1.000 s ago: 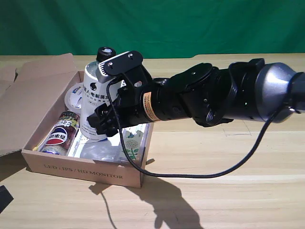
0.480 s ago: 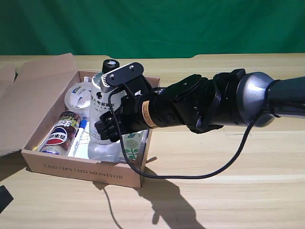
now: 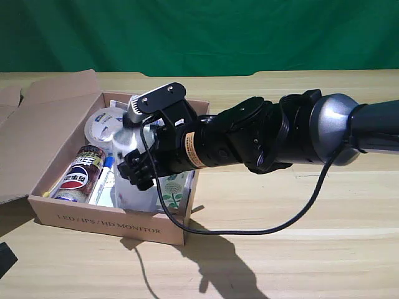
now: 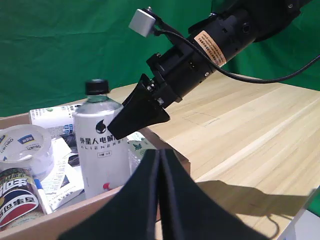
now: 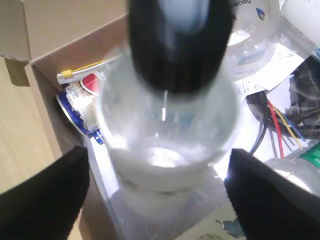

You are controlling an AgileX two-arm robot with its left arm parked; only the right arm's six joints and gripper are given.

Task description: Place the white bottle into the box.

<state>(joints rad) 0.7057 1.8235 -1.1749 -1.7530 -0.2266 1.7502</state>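
The white bottle (image 3: 129, 117) stands upright inside the box (image 3: 106, 227), near its right wall in the exterior view. Its black cap and black lettering show in the left wrist view (image 4: 100, 150). My right gripper (image 3: 140, 167) reaches down into the box and is open around the white bottle. One black finger (image 4: 137, 111) lies against its upper side. In the right wrist view the bottle (image 5: 165, 150) fills the space between the two fingers (image 5: 45, 195), with the cap close to the camera. The bottle's base is hidden behind the box wall.
The box also holds a Pepsi can (image 3: 78, 174), a tape roll (image 3: 101, 124), a pen (image 3: 107, 167), papers and a floral-label bottle (image 3: 176, 188). Its flap (image 3: 37, 124) lies open to the exterior view's left. A black cable (image 3: 249, 227) loops over the table. The parked left gripper (image 4: 160, 200) sits shut.
My right gripper has lowered the white bottle from above the box down among the items inside, shifting slightly toward the box's front.
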